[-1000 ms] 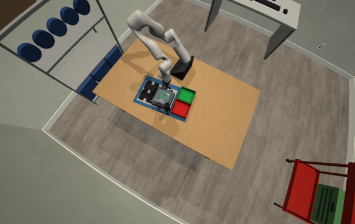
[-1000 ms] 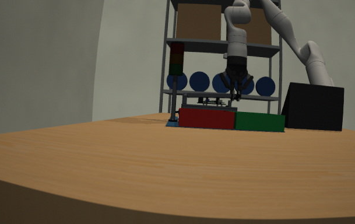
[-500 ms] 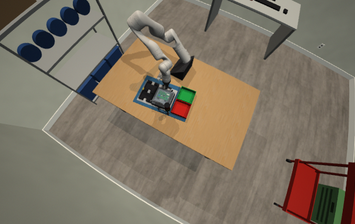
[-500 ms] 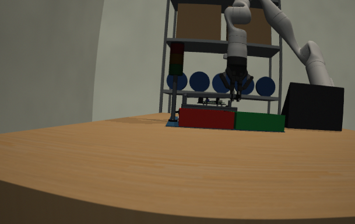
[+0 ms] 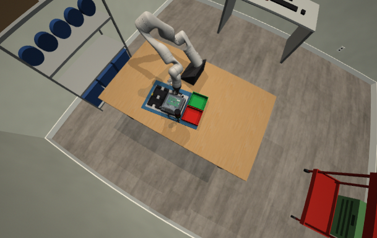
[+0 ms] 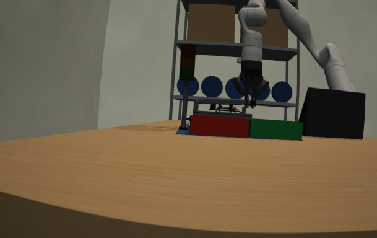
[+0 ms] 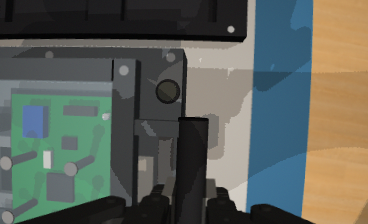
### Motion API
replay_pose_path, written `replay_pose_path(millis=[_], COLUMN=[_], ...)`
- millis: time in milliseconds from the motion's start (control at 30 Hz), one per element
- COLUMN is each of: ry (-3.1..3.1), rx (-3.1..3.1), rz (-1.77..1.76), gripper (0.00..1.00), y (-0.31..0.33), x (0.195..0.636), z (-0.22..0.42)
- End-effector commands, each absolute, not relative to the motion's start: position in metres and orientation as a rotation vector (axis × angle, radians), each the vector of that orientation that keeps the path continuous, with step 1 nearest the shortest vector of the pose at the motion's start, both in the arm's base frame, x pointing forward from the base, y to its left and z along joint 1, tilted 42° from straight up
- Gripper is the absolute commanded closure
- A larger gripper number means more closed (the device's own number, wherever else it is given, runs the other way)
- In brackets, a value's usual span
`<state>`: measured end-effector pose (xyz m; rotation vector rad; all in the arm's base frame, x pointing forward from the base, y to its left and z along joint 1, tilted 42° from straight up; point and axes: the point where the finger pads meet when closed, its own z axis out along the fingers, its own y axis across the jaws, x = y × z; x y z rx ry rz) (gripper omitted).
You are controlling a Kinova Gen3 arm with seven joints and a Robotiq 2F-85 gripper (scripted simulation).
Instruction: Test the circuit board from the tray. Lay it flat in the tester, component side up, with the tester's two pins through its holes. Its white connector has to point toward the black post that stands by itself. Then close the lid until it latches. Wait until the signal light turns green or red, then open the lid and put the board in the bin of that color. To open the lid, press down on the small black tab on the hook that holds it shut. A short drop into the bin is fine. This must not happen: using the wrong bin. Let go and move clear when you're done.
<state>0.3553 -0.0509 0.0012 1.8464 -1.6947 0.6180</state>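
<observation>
Wooden counter [image 5: 231, 124] in a grey-floored room, with a blue mat [image 7: 280, 125] carrying the test station.

The green rectangular circuit board [image 7: 60, 150] lies flat in the grey tester [image 5: 170, 102], component side up, under the tester's see-through lid [image 7: 122, 125] — the lid is down over it. The black end effector [image 7: 191, 197] hangs over the tester's edge nearest the arm's base, its fingers pinched on the lid's level dark handle bar [image 7: 191, 160]. A green open bin [image 5: 198, 100] and a red open bin [image 5: 192, 115] sit just beside the tester; the black slotted tray [image 5: 157, 95] lies on its other side.
</observation>
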Motion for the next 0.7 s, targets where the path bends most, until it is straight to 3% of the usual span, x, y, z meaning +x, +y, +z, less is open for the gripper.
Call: replay_pose_path(millis=[0,667], ry=[-1.697,-1.697], rx=[1.839,1.839], rz=[0.611,0.611], gripper=[1.00,1.00], y=[-0.0555,-0.0577], x=[0.3548,0.3546], z=[-0.0038,-0.0063])
